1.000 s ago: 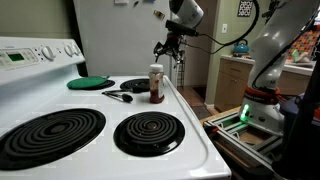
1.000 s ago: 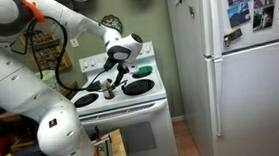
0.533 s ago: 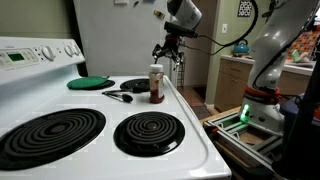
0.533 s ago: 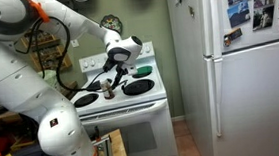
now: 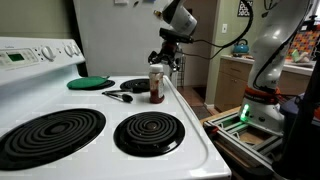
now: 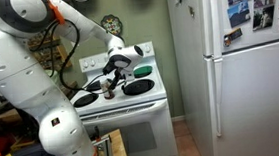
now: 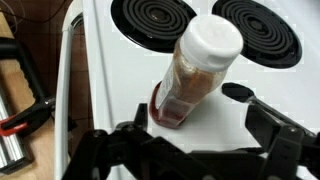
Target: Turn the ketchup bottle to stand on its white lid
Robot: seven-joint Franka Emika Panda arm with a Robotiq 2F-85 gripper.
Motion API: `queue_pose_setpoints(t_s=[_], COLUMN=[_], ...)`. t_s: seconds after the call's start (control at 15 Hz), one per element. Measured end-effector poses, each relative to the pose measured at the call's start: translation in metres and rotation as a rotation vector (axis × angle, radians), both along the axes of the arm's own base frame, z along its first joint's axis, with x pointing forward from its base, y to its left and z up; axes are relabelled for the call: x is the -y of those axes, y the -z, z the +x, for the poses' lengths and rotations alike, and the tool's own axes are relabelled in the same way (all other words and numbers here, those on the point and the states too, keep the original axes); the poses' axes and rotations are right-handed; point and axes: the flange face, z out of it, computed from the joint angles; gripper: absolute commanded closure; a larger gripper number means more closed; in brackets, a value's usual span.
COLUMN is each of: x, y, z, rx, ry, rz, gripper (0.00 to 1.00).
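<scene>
The ketchup bottle [image 5: 156, 87] stands upright on the white stove top near its edge, with the white lid [image 5: 156, 68] on top. It also shows in the other exterior view [image 6: 108, 87], small. In the wrist view the bottle [image 7: 190, 80] leans toward the camera with the lid [image 7: 212, 38] nearest. My gripper [image 5: 168, 61] hangs just behind the bottle, open and empty. In the wrist view the gripper [image 7: 205, 130] has its dark fingers [image 7: 275, 125] spread wide below the bottle's base, not touching it.
A black utensil [image 5: 118, 95] lies left of the bottle; its head [image 7: 232, 92] shows beside the bottle's base. A flat green lid [image 5: 88, 82] sits at the stove's back. Coil burners [image 5: 148, 130] fill the front. The stove edge [image 5: 190, 110] drops off beside the bottle.
My gripper has come down and slightly closer to the bottle, to just behind it at about lid height. The bottle has not moved.
</scene>
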Motion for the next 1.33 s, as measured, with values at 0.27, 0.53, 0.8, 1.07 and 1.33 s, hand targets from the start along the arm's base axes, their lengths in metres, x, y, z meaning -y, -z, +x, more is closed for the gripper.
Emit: queue_pose_setpoints(t_s=[0.27, 0.53, 0.8, 1.07, 1.33], x=[-0.007, -0.017, -0.028, -0.036, -0.037], y=[0.019, 0.034, 0.048, 0.057, 0.063], z=[0.0, -0.003, -0.005, -0.006, -0.005], rx=[-0.081, -0.138, -0.181, -0.207, -0.234], ry=[0.035, 0.039, 0.028, 0.02, 0.031], rz=[0.023, 0.031, 0.033, 0.036, 0.04], gripper=[0.0, 0.0, 0.3, 0.06, 0.1])
